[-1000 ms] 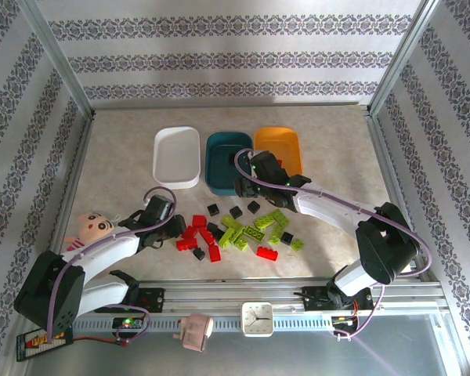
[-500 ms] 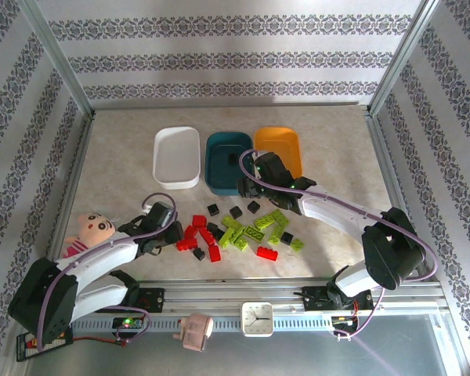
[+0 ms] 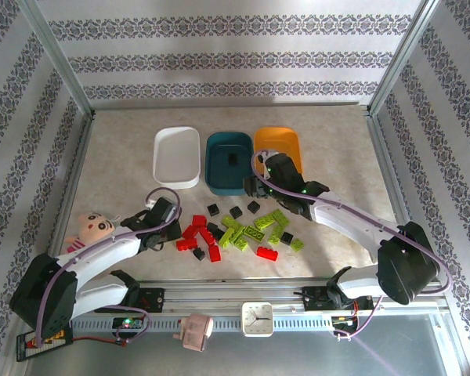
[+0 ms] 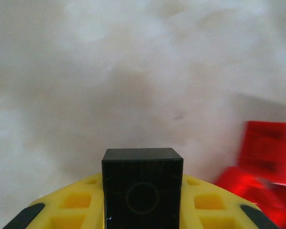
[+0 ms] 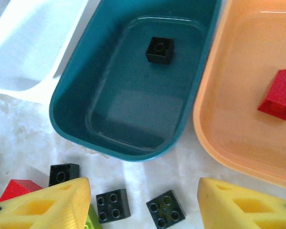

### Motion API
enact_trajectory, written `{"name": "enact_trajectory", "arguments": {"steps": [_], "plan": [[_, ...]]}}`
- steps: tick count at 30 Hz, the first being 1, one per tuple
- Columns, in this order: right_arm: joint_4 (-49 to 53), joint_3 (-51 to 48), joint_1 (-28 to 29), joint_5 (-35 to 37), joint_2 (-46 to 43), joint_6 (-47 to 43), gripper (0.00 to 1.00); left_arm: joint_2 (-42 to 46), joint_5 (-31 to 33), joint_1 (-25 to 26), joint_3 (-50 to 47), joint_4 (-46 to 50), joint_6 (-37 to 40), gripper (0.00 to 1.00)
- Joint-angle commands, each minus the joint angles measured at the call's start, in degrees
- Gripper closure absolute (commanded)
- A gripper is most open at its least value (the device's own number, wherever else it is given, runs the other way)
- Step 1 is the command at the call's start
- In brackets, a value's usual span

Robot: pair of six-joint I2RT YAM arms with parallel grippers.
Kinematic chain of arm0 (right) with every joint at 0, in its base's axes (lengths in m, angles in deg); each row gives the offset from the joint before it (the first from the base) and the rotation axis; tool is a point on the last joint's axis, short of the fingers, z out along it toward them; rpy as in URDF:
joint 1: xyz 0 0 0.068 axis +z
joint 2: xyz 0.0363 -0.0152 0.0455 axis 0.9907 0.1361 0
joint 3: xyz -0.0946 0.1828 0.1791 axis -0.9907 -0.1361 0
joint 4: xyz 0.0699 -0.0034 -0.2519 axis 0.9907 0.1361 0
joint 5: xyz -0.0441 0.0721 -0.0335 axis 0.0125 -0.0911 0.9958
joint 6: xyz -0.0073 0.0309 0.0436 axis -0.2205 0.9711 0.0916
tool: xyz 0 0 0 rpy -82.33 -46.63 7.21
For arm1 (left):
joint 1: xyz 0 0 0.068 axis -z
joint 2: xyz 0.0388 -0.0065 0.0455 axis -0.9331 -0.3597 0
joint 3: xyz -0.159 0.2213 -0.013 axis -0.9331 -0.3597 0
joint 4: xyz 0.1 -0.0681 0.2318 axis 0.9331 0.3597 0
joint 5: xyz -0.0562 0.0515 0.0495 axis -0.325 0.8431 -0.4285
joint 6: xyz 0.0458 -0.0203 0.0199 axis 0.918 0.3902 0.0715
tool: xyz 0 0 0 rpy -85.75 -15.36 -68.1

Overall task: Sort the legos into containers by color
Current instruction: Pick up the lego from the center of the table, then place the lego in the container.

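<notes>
- the left gripper (image 3: 166, 225) is clenched on a black brick (image 4: 142, 186), squarish, its round-marked face toward the wrist camera; red legos (image 3: 197, 235) just right, bare table (image 3: 117, 157) far-left
- the right gripper (image 5: 143, 191) hangs released over the near rim of the teal tub (image 5: 66, 95); its long axis runs near-far
- open table right of the orange tub (image 3: 286, 141)
</notes>
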State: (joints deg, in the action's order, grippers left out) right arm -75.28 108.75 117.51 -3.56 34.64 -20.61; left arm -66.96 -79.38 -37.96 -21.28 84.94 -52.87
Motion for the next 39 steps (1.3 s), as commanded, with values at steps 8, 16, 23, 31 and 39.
{"name": "enact_trajectory", "arguments": {"steps": [8,16,23,31,39], "plan": [[0.2,-7.0,-2.4,0.1,-7.4,3.6,0.39,-21.4,-2.9,5.9,31.6,-2.2,9.6,0.77],[2.7,-12.3,-3.5,0.7,-13.2,4.3,0.38,-45.7,-4.0,1.2,56.3,2.2,14.5,0.78],[4.3,-14.2,-4.0,1.3,-16.1,4.8,0.35,-56.5,-4.3,0.0,68.7,6.3,15.4,0.68],[5.5,-13.4,-4.2,1.4,-17.1,5.0,0.32,-53.2,-6.5,-1.0,66.9,5.5,15.3,0.37],[7.1,-12.7,-4.4,-1.3,-16.5,4.9,0.31,-32.3,-11.2,1.3,45.1,-4.4,12.6,0.26]]}}
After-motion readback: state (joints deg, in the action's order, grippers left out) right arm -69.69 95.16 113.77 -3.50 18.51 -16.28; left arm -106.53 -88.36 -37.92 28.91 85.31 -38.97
